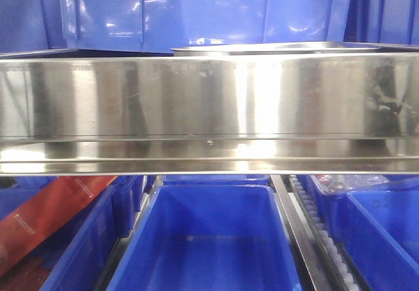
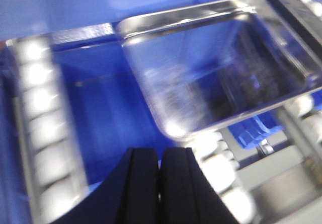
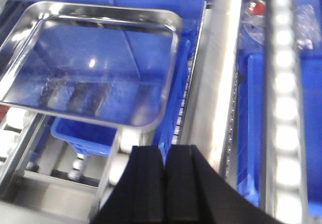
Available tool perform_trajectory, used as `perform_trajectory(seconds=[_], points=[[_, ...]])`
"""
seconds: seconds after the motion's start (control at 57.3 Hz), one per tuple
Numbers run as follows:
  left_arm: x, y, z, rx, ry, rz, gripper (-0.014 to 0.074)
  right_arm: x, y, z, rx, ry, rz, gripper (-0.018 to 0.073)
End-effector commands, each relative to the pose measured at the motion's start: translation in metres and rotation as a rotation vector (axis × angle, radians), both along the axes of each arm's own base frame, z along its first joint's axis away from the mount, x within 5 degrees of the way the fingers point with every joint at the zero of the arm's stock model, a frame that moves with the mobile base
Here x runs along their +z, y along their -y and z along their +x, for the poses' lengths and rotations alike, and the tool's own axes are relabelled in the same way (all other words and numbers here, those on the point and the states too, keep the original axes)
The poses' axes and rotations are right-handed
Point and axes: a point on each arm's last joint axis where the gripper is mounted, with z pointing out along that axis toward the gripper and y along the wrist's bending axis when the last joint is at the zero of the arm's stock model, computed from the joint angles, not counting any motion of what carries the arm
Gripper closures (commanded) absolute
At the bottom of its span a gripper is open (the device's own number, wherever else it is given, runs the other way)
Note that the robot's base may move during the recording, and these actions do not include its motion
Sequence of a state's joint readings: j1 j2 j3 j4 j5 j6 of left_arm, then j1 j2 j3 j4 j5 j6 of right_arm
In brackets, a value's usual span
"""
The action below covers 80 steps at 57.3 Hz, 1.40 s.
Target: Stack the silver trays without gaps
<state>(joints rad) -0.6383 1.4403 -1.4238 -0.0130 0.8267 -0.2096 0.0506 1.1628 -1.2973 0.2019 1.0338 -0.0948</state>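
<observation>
No stack to see yet, so most of the job looks left to do.
Past the big steel rail, a blue bin has one silver tray sitting on top. The left gripper and right gripper are both squeezed closed and empty.

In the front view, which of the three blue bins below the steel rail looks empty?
The middle bin: only bare floor shows. The left bin holds a red packet; the right bin has clear wrapping at its far end.
</observation>
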Motion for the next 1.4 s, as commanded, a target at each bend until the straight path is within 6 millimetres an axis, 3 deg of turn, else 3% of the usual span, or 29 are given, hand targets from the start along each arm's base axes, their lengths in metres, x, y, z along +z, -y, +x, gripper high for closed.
perform_trajectory(seconds=[0.0,0.262,0.593,0.68,0.732,0.872,0.959,1.064,1.378], points=[[0.0,0.019,0.015,0.04,-0.033,0.031,0.0614,0.004,-0.007,0.02,0.016,-0.006,-0.046,0.0638],[-0.005,0.047,0.056,0.108,-0.088,0.085,0.0614,-0.011,-0.023,0.076,-0.011,-0.1,0.02,0.0638],[-0.035,0.065,0.075,0.101,-0.127,0.085,0.0596,-0.052,-0.027,0.112,-0.014,-0.212,0.006,0.0635],[-0.04,0.068,0.078,0.1,-0.132,0.089,0.0537,-0.06,-0.029,0.117,-0.013,-0.241,0.009,0.0631],[-0.041,0.069,0.079,0.1,-0.13,0.088,0.0476,-0.063,-0.029,0.119,-0.012,-0.252,0.01,0.0583],[-0.043,0.07,0.082,0.099,-0.116,0.075,0.0271,-0.07,-0.03,0.124,-0.014,-0.262,0.009,0.0288],[-0.047,0.073,0.085,0.098,-0.111,0.071,0.0171,-0.074,-0.03,0.128,-0.017,-0.257,0.01,0.0176],[-0.052,0.075,0.088,0.097,-0.113,0.073,0.0109,-0.077,-0.03,0.132,-0.02,-0.248,0.011,0.0194],[-0.069,0.08,0.094,0.096,-0.14,0.094,0.0111,-0.096,-0.032,0.145,-0.024,-0.284,0.007,0.0232]])
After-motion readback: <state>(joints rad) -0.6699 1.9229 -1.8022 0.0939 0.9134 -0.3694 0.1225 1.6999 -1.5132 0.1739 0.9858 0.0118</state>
